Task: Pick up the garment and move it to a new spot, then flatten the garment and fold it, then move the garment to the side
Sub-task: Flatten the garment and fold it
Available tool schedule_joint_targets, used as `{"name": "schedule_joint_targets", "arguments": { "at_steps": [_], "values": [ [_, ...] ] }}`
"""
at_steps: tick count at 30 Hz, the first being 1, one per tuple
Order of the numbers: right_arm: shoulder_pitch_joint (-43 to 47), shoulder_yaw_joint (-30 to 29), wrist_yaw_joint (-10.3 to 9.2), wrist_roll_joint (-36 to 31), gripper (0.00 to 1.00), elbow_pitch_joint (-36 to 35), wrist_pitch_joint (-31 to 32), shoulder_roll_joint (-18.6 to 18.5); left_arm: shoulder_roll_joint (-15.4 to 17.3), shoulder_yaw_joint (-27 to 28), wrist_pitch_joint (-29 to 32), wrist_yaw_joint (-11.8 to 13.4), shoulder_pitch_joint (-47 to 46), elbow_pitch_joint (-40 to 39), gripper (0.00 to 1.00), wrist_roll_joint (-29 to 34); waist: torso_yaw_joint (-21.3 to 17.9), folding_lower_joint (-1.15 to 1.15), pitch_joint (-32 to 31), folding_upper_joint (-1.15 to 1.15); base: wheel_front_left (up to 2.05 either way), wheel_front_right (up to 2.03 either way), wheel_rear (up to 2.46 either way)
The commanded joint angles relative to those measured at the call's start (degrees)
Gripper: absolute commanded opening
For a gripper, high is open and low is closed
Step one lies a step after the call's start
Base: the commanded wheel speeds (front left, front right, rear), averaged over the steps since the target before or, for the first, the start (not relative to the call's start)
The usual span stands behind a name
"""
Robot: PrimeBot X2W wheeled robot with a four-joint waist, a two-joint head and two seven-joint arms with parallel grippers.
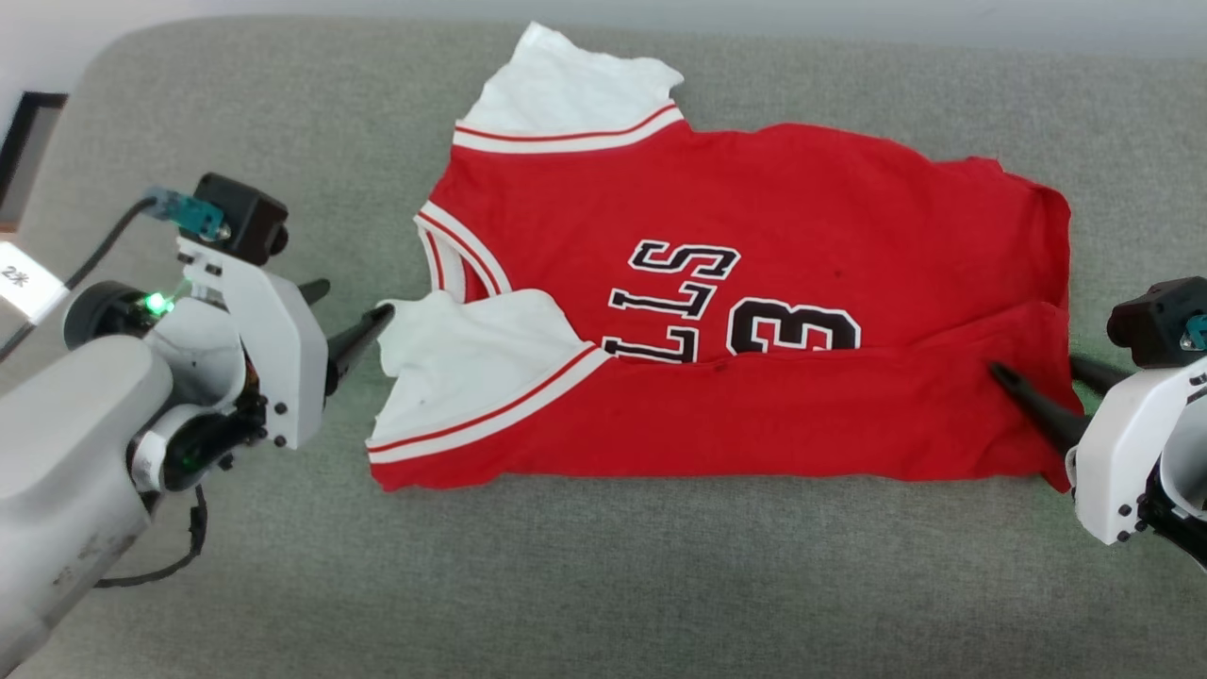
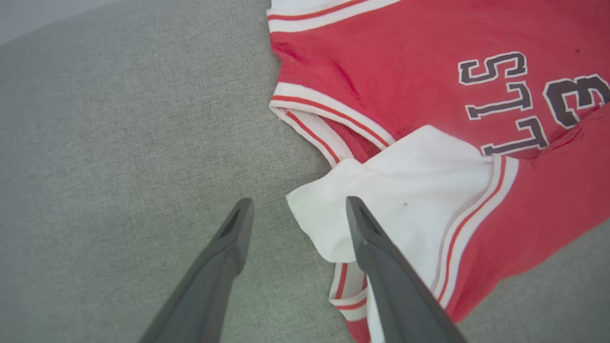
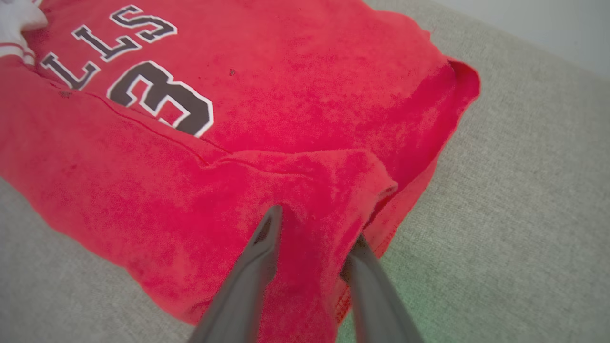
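First, from the head camera, you see the garment (image 1: 830, 198) spread on a grey cushion (image 1: 603, 585). It is a red shirt with white sleeves, and its collar points toward your left. Black letters and a number three (image 1: 792, 330) show on the chest. The near long edge is folded over the body, covering the bottom of the print. Your left gripper (image 1: 356, 300) sits just beside the near white sleeve (image 1: 453, 358), with its nearer fingertip at the sleeve's edge. Your right gripper (image 1: 1034, 365) reaches in at the hem end, with one finger lying on top of the folded red cloth.

Next, in the left wrist view, your left gripper (image 2: 299, 202) stands wide open and holds nothing. One finger hangs over the bare cushion (image 2: 119, 143). The other hangs over the white sleeve (image 2: 410, 190), whose corner lies between the two fingers.

Last, in the right wrist view, your right gripper (image 3: 317, 224) has its fingers part-way apart at the folded corner of the garment (image 3: 310, 71). One finger rests on top of the red cloth, and the other slips under the edge of the fold. Red cloth lies between them, but you cannot tell from this whether it is pinched.
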Motion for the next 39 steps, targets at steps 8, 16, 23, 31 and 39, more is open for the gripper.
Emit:
{"name": "schedule_joint_targets", "arguments": {
  "at_steps": [8,16,23,31,39],
  "values": [
    [0.47,-2.59,-0.06,-0.84,1.00,-1.62,-2.09,0.91,2.58,0.83,1.75,4.08,1.12,-5.21,1.00,-1.71,0.32,0.00,-3.06,0.00,0.00,0.00,0.00],
    [4.19,-11.97,-0.06,-0.16,1.00,-4.92,-2.24,4.95,5.36,1.25,9.93,9.85,4.24,-9.21,1.00,-9.53,-2.29,0.00,-4.11,0.00,0.00,0.00,0.00],
    [11.30,-25.17,-0.05,-3.52,1.00,-10.74,0.25,10.53,7.89,1.19,15.58,13.85,7.11,-12.13,1.00,-15.13,-4.76,0.00,-3.63,0.00,0.00,0.00,0.00],
    [17.77,-34.98,-0.05,-7.58,1.00,-18.74,4.20,17.01,10.22,1.55,14.74,13.83,9.72,-13.33,1.00,-16.92,-6.97,0.00,-1.84,0.00,0.00,0.00,0.00],
    [21.06,-39.60,-0.05,-8.86,1.00,-24.61,7.83,22.23,9.29,1.68,13.49,12.56,11.72,-9.79,1.00,-18.32,-7.79,0.00,0.42,0.00,0.00,0.00,0.00]
  ]
}}
